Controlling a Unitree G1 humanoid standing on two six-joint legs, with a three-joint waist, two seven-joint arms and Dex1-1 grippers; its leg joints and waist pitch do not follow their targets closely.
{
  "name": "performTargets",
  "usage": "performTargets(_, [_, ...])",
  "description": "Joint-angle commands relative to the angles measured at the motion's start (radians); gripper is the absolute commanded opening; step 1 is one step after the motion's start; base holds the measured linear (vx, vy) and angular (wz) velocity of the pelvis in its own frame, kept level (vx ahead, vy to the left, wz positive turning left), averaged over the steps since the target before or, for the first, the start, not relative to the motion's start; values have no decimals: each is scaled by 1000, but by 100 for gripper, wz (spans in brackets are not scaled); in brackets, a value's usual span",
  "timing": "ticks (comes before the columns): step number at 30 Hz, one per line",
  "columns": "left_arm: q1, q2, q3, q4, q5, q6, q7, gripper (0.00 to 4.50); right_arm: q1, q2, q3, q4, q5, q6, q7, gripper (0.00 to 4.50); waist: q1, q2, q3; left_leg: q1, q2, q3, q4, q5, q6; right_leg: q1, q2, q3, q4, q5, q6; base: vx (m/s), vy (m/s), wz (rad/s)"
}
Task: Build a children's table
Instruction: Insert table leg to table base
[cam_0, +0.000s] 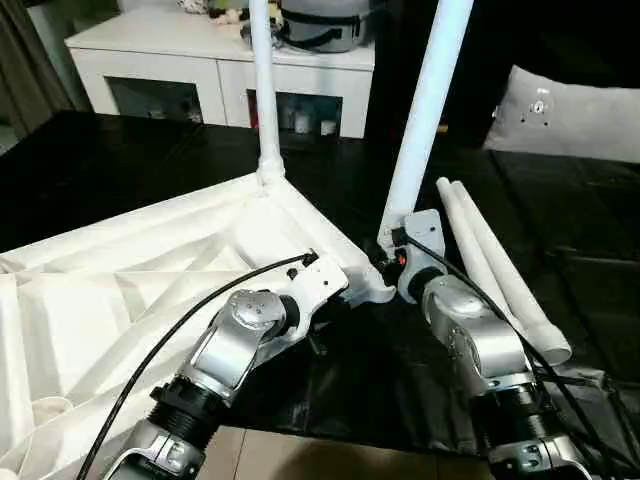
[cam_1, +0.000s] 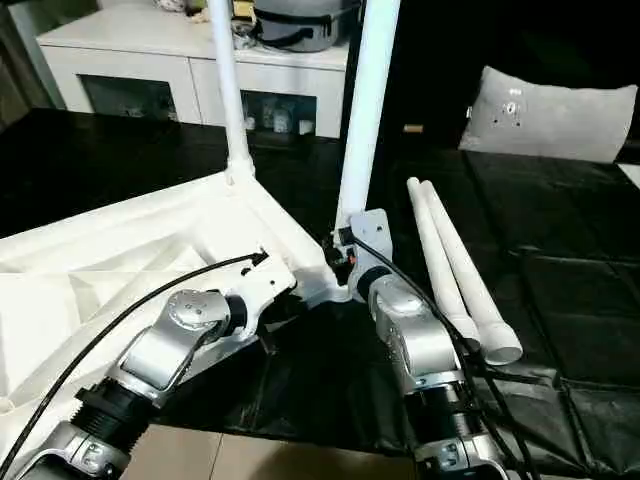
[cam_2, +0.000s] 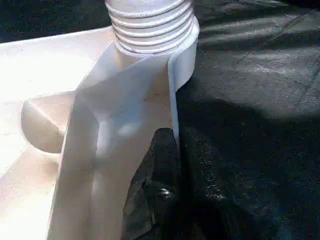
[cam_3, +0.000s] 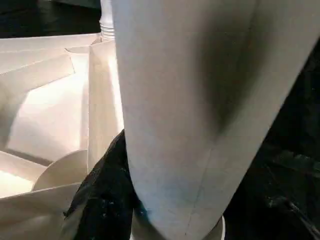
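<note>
The white tabletop (cam_0: 150, 270) lies upside down on the black mat, ribs facing up. One leg (cam_0: 264, 100) stands upright in its far corner socket. A second leg (cam_0: 428, 110) leans slightly in the near right corner, its threaded end (cam_2: 150, 25) showing above the socket. My right gripper (cam_0: 395, 255) is shut on this leg just above the corner, and a black finger (cam_3: 107, 190) presses its side. My left gripper (cam_2: 175, 165) is shut on the tabletop's rim (cam_2: 172, 100) close to that corner. Two loose legs (cam_0: 490, 260) lie side by side to the right.
A white cabinet with glass doors (cam_0: 220, 70) stands at the back, with a grey pot-like thing (cam_0: 320, 25) on top. A grey pillow (cam_0: 570, 115) rests at the far right. A strip of tiled floor (cam_0: 330, 455) shows below the mat's near edge.
</note>
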Motion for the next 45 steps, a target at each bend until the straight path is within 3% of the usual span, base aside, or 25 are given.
performTargets(1, [-2, 20, -24, 14, 17, -14, -12, 0, 39, 1, 2, 113, -3, 52, 6, 258, 4, 9, -16, -23, 31, 2, -89, -331, -8, 15, -55, 57, -104, -308, -121, 0, 0, 0])
performTargets(4, [-5, 40, -23, 26, 21, -32, -17, 0, 43, -10, -2, 100, 3, 37, 25, 261, 7, 7, -20, -23, 32, 6, -87, -292, -2, 19, -56, 59, -101, -269, -132, 0, 0, 0])
performTargets(6, [-8, 60, -26, 38, 26, -52, -21, 0, 59, -24, -4, 74, 11, 16, 50, 285, 15, 4, -22, -23, 33, 12, -84, -223, 9, 23, -55, 59, -94, -181, -143, 0, 0, 0])
performTargets(8, [-14, 75, -19, 59, 19, -82, -33, 0, 101, -58, -2, 15, 25, -2, 103, 307, 18, 8, -22, -25, 35, 14, -82, -188, 14, 28, -55, 59, -90, -134, -146, 0, 0, 0])
performTargets(13, [-22, 109, -26, 90, 5, -159, -86, 0, 172, -128, -11, -64, 57, -49, 216, 354, 21, 5, -30, -25, 31, 18, -68, -83, 34, 39, -50, 57, -72, 59, -180, 0, 0, 0])
performTargets(15, [-24, 120, -32, 99, -1, -192, -113, 0, 189, -152, -13, -88, 69, -68, 258, 368, 25, 4, -40, -30, 29, 18, -56, -8, 58, 46, -50, 57, -59, 187, -192, 0, 0, 0])
performTargets(16, [-24, 122, -34, 101, -3, -199, -120, 0, 193, -159, -13, -93, 72, -73, 268, 380, 21, 5, -36, -33, 27, 19, -56, 5, 70, 44, -47, 53, -58, 215, -201, 0, 0, 0])
performTargets(20, [-23, 159, -62, 114, -14, -271, -206, 0, 226, -237, -14, -142, 103, -106, 383, 400, 24, 6, -33, -28, 32, 23, -57, -74, 81, 43, -52, 55, -68, 99, -208, 0, 0, 0])
performTargets(21, [-26, 178, -77, 126, -11, -301, -240, 0, 232, -270, -15, -152, 108, -118, 428, 409, 25, 14, -32, -28, 33, 21, -58, -73, 83, 40, -52, 54, -67, 91, -215, 0, 0, 0])
performTargets(26, [-39, 218, -103, 166, -7, -376, -310, 0, 229, -343, -10, -165, 133, -123, 540, 447, 26, 6, -32, -30, 33, 22, -53, -65, 98, 41, -52, 54, -63, 97, -234, 0, 0, 0])
performTargets(30, [-47, 255, -126, 173, -13, -432, -404, 0, 217, -405, 11, -183, 175, -124, 685, 447, 35, -1, -34, -29, 36, 23, -48, -34, 127, 41, -54, 54, -56, 119, -246, 0, 0, 0])
performTargets(38, [-52, 281, -152, 167, -35, -502, -515, 0, 188, -428, 47, -172, 212, -140, 820, 375, 53, -1, -38, -23, 42, 26, -40, 10, 145, 35, -58, 54, -44, 152, -275, 0, 0, 0])
performTargets(45, [-47, 279, -162, 155, -39, -510, -546, 0, 174, -416, 80, -135, 212, -130, 868, 317, 65, -4, -38, -21, 41, 30, -40, -8, 131, 33, -59, 56, -44, 115, -270, 0, 0, 0])
